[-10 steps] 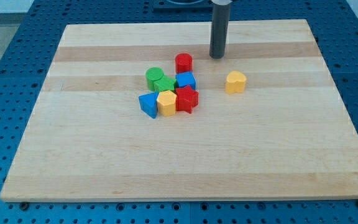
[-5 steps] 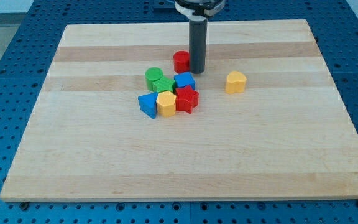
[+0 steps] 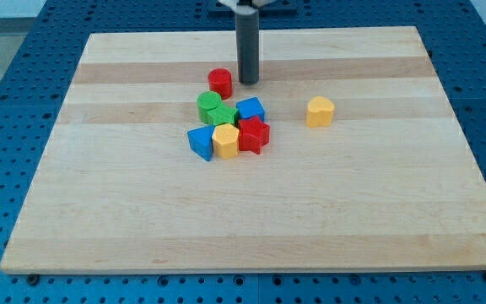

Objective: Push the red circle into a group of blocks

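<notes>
The red circle point(image 3: 220, 82) sits on the wooden board point(image 3: 251, 211) just above the cluster of blocks, close to the green circle point(image 3: 208, 103). My tip point(image 3: 248, 81) is just to the right of the red circle, a small gap apart. The cluster holds the green circle, a second green block point(image 3: 223, 115), a blue block point(image 3: 251, 109), a red star-like block point(image 3: 254, 135), a yellow hexagon-like block point(image 3: 225, 139) and a blue triangle-like block point(image 3: 201, 141).
A yellow block point(image 3: 320, 111) stands alone to the right of the cluster. A blue perforated table point(image 3: 7, 93) surrounds the board.
My tip has swept left from the upper right, reached the red circle and pushed it left. The circle now sits above the green circle instead of above the blue block.
</notes>
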